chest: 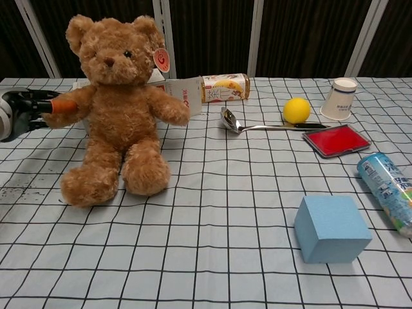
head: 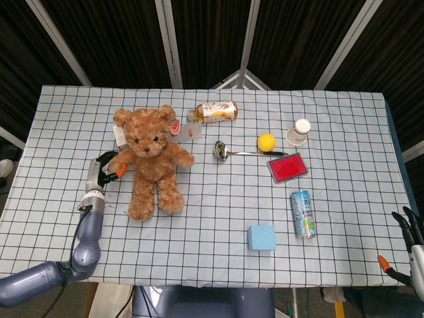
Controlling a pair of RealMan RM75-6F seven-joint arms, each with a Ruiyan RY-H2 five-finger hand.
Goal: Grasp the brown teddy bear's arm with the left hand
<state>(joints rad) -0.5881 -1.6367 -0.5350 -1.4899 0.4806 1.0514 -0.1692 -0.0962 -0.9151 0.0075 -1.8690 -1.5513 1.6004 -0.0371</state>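
The brown teddy bear sits upright on the checked cloth at the left of the table, facing me. My left hand is at the bear's outstretched arm and grips its end, an orange fingertip lying over the fur. Part of the paw is hidden inside the hand. My right hand shows only at the lower right corner of the head view, off the table's edge, fingers apart and holding nothing.
Behind the bear lie a white carton and a drink bottle. To the right are a ladle, a yellow ball, a paper cup, a red case, a can and a blue block.
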